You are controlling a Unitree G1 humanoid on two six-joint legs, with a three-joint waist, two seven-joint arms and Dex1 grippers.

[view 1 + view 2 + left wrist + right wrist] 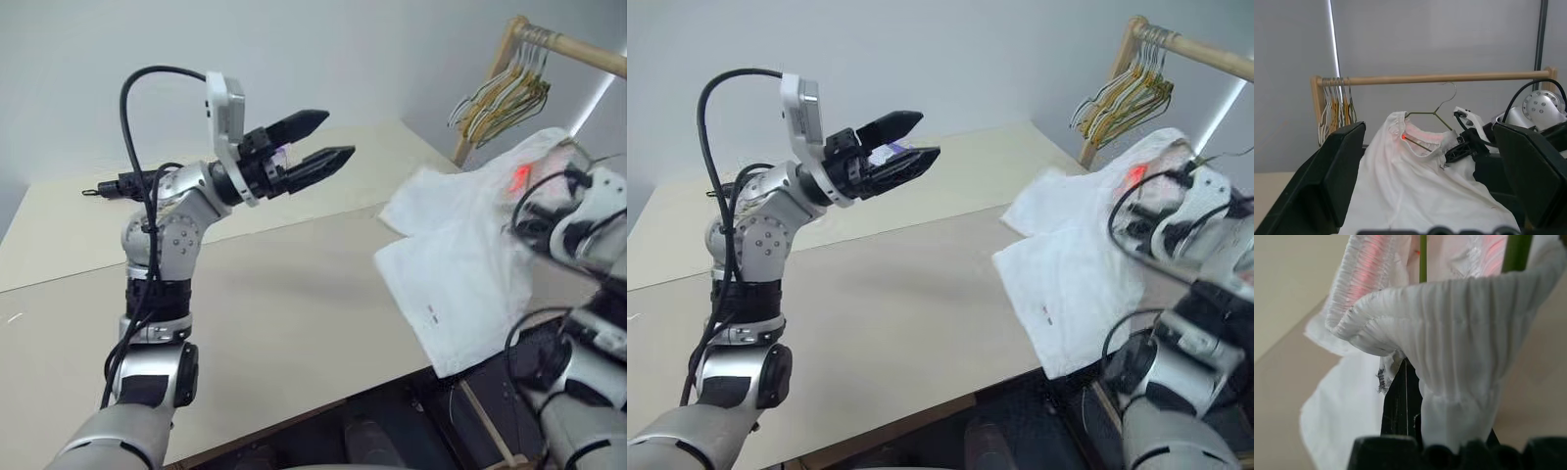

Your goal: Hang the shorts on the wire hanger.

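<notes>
White fabric of the shorts (1415, 186) drapes from your right gripper (1462, 147), which is pinched tight on the gathered waistband; the legs trail down onto the table (274, 323) near its right edge. The hanger (1431, 115) is threaded into the waistband, its hook up beside the rail (1440, 77) but, as far as you can tell, not yet clearly over it. Your left gripper (312, 147) hovers well apart over the table, fingers spread wide, holding nothing.

Watch the grip: you hold cloth, and whether the wire is caught too is hidden, so the hanger could slide out or tip. The waistband sits bunched toward one side, so the shorts may slip off that shoulder once you let go. The other hangers (505, 93) crowd the rail's end; swing wide and the hook may snag them.
</notes>
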